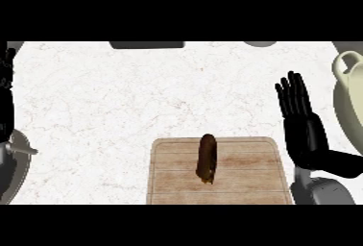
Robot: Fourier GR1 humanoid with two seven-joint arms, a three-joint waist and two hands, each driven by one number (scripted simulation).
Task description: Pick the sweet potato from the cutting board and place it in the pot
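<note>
Brown sweet potato (206,159) lies left of open right robot hand (303,132).

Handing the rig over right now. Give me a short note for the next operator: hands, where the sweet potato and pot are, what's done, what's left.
Right hand: open, fingers straight, holding nothing, between the cutting board and the pot.
Left hand: open, resting at the view's left edge.
Sweet potato: lying on the cutting board, untouched.
Pot: at the right edge, partly out of view, nothing seen in it.
Done: nothing yet.
Left: grasp the sweet potato, probably with the right hand, carry it right and place it in the pot.
</note>
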